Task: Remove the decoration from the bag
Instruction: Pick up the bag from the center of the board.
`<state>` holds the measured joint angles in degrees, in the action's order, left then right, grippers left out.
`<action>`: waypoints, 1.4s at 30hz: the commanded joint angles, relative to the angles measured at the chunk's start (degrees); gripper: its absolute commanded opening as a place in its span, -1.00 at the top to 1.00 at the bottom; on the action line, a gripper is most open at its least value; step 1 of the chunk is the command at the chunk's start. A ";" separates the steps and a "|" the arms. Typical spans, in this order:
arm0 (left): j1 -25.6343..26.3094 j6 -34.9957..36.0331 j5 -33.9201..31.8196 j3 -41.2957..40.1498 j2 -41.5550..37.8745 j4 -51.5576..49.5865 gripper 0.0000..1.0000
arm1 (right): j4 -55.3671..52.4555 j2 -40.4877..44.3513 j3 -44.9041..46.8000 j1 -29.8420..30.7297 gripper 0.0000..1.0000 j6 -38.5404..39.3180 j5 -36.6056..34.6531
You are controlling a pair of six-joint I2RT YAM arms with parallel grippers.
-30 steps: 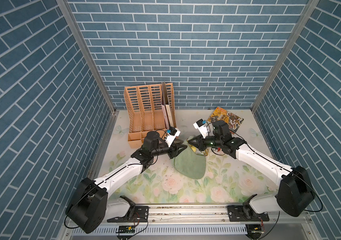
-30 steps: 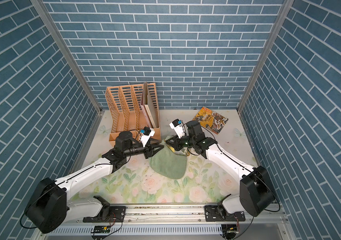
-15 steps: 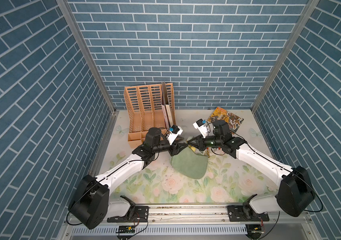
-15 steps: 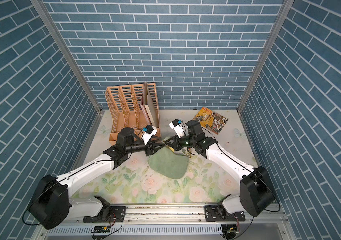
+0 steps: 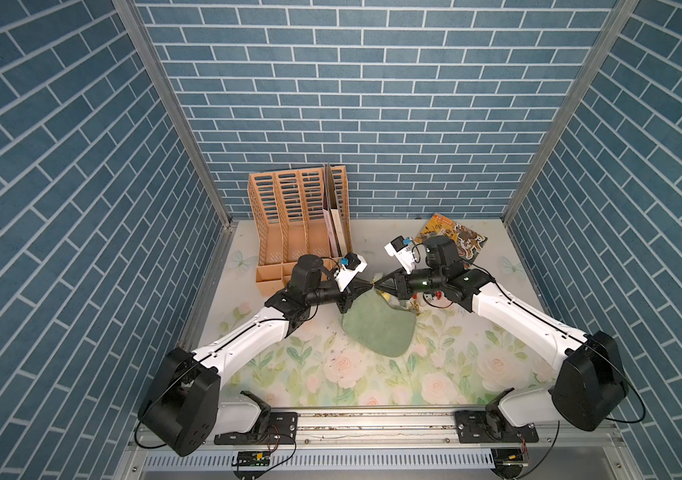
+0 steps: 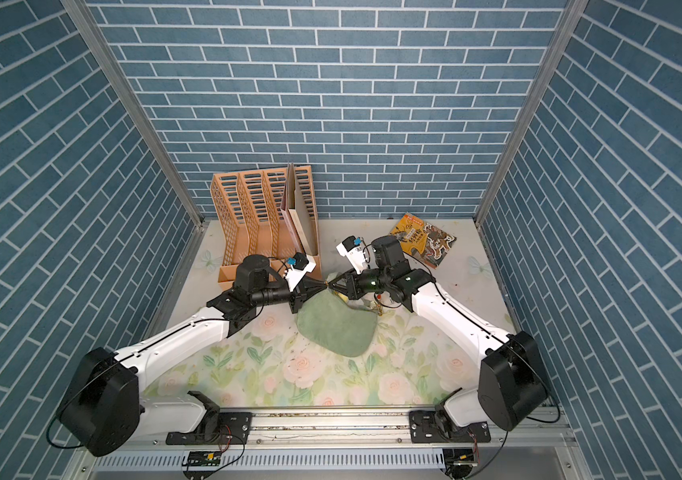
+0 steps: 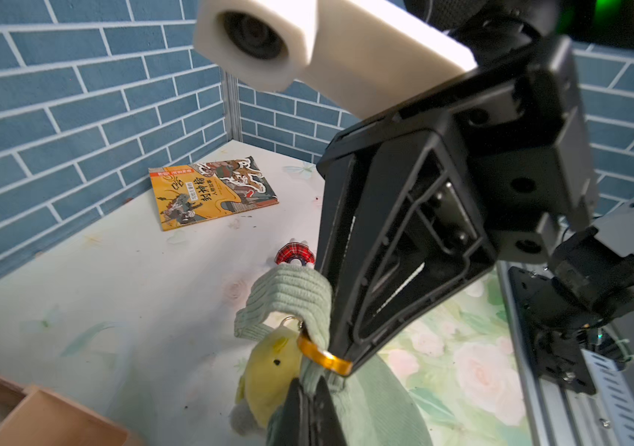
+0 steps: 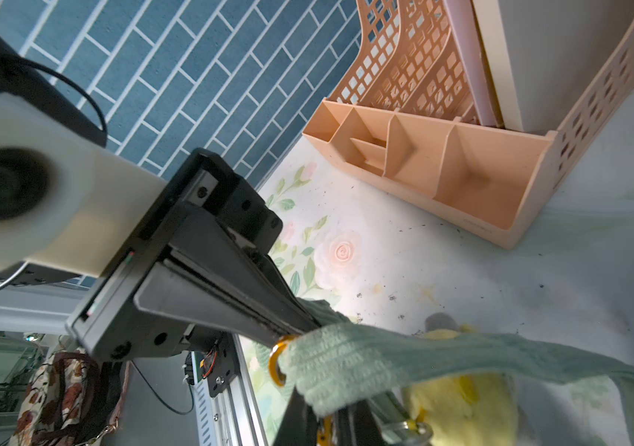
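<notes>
The sage-green bag (image 5: 376, 328) (image 6: 335, 328) hangs over the floral mat, its far corner raised between both grippers. The decoration, a yellow plush bird (image 7: 269, 370) (image 8: 462, 405), hangs beside the bag's gold ring (image 7: 325, 357) (image 8: 276, 363). My left gripper (image 7: 309, 380) (image 5: 369, 284) is shut on the green fabric just below that ring. My right gripper (image 8: 325, 413) (image 5: 377, 285) meets it tip to tip, shut on the gold ring. The ribbed strap (image 8: 385, 363) drapes over the right fingers and hides their tips.
An orange file rack (image 5: 297, 224) with folders stands at the back left, close behind the left arm. A picture book (image 5: 451, 239) lies at the back right. A small red plaid piece (image 7: 295, 253) sits on the mat near the right arm. Blue brick walls enclose three sides.
My left gripper has shut on the fabric at the bag's raised corner. The right gripper has kept its place and its grip.
</notes>
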<state>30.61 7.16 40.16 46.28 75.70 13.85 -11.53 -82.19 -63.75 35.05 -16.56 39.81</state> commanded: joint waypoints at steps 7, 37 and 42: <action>-0.14 -1.36 1.62 1.27 -2.01 -0.22 1.00 | 5.54 -1.22 -0.35 0.28 0.77 -3.29 -9.00; -0.02 -1.05 -1.84 3.20 -4.15 -4.60 1.00 | 13.02 -2.30 3.98 0.04 0.37 -1.36 3.92; -0.02 -0.92 -1.85 3.38 -4.31 -4.71 1.00 | 12.85 -3.09 4.57 -0.07 0.39 -0.55 3.96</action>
<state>30.30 5.82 37.32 47.77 72.73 7.90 0.30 -84.33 -60.10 34.85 -17.74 41.52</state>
